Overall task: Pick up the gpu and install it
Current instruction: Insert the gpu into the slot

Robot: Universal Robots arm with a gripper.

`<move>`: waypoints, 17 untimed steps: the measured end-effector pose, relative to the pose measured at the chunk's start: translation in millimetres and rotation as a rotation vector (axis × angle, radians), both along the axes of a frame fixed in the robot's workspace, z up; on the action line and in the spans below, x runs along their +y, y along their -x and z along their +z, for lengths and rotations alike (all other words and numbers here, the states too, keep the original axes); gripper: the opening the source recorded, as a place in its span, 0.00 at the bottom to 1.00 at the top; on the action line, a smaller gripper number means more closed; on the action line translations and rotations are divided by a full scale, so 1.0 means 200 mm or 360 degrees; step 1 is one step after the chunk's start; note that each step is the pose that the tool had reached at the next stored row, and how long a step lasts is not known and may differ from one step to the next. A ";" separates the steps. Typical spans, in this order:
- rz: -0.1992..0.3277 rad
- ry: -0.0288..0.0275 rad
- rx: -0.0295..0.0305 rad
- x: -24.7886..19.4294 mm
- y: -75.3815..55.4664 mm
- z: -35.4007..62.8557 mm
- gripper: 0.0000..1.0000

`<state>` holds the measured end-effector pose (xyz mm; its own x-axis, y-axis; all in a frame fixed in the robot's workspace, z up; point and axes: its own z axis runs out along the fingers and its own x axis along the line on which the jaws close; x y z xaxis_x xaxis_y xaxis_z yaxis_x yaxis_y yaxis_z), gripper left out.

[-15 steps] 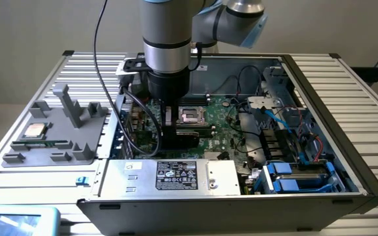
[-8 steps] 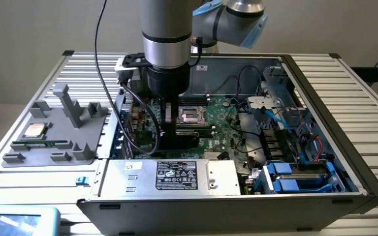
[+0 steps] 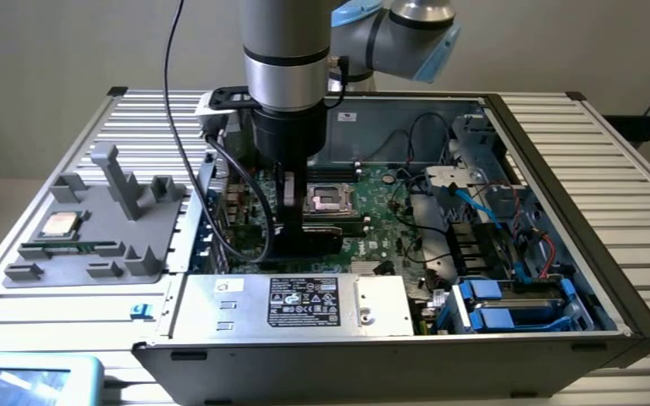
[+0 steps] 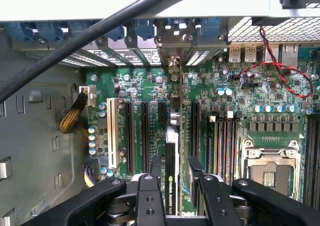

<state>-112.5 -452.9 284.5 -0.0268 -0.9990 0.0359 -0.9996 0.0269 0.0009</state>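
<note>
The gpu [image 4: 171, 151] stands on edge between my fingers, its black face with white lettering turned to one side. My gripper [image 4: 175, 162] is open around the gpu, one finger [image 4: 151, 191] beside each flat side. The card runs in line with a long black slot on the green motherboard [image 4: 145, 86], and its far end reaches the silver rear slot brackets [image 4: 172, 46]. In the exterior view, my gripper [image 3: 292, 218] hangs inside the open computer case [image 3: 551, 169], with the gpu [image 3: 322, 243] low over the board. Whether the card's edge sits in the slot is hidden.
A grey fixture tray [image 3: 88, 254] on the exterior view's left carries a square silver chip [image 3: 58, 224] and a green memory stick [image 3: 71, 249]. The power supply [image 3: 291, 300] borders the near side. The processor socket [image 3: 331, 200], blue drive bays [image 3: 506, 304] and loose cables [image 4: 280, 76] crowd the case.
</note>
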 end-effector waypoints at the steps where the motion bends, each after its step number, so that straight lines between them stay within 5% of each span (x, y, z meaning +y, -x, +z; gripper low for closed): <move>1: 0.0000 0.00000 0.00000 0.000 0.00 0.004 0.33; 5: 0.0000 -0.00006 -0.00003 0.000 0.00 0.011 0.25; 7: 0.0000 -0.00004 -0.00002 0.000 0.00 0.012 0.12; 17: 0.0000 0.00000 0.00001 0.000 0.00 0.013 0.09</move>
<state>-112.5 -452.9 287.0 -0.0268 -0.9990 0.0359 -0.9996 0.0268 0.0010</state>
